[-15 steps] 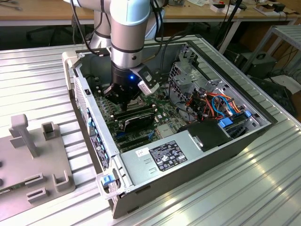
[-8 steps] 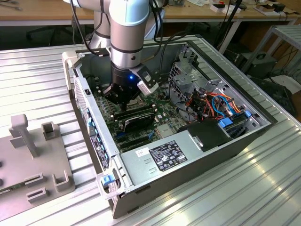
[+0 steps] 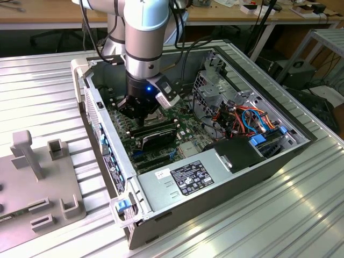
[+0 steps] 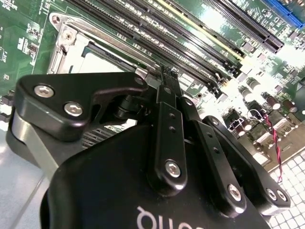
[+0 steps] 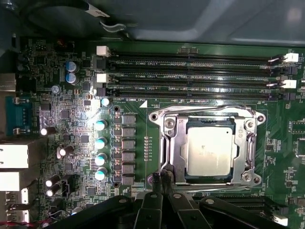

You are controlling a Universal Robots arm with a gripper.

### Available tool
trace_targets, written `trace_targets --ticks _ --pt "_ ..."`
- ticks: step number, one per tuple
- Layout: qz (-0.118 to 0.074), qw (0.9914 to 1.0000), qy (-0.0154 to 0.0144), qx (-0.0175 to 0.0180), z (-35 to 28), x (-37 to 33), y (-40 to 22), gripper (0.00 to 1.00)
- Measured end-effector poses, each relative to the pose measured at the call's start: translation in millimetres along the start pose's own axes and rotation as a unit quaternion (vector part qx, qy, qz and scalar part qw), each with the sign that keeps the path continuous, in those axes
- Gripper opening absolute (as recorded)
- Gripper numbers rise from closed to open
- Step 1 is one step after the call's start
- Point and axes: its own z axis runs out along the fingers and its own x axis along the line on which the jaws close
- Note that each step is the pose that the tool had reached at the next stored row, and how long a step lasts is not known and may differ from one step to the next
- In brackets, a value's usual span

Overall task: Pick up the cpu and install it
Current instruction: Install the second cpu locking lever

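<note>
Here the robot arm (image 3: 142, 37) reaches down into an open computer case (image 3: 226, 183) that lies on a ribbed metal table (image 3: 43, 91). In the exterior view the gripper (image 3: 141, 114) is low over the green board (image 3: 183, 126), near the middle of the case.

In the first wrist view the cpu (image 5: 210, 150) sits flat inside the socket (image 5: 208, 148). The silver frame of the socket goes all around it. The cpu looks level, not tipped. The gripper (image 5: 163, 175) has its 2 black fingertips (image 5: 166, 177) pressed together with no gap, and nothing is between them. The tips are just beside the edge of the socket frame, at about 8 o'clock from the cpu in that picture. They do not touch the cpu.

Long black memory slots (image 5: 190, 78) run side by side on the far side of the socket from the gripper. A row of small round caps (image 5: 100, 149) stands at about 9 o'clock from the socket in that picture.

In the second wrist view the gripper (image 4: 167, 76) shows from behind, with its black links folded in and the tips (image 4: 165, 74) meeting. The memory slots (image 4: 190, 38) lie beyond it.

In the exterior view a grey block with holders (image 3: 37, 183) rests on the table, at about 9 o'clock from the case.
</note>
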Motion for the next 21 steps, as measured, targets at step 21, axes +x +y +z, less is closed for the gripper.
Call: trace_targets --ticks 21 --pt "0.000 1.00000 -0.0005 0.0000 4.7 3.2 2.3 0.11"
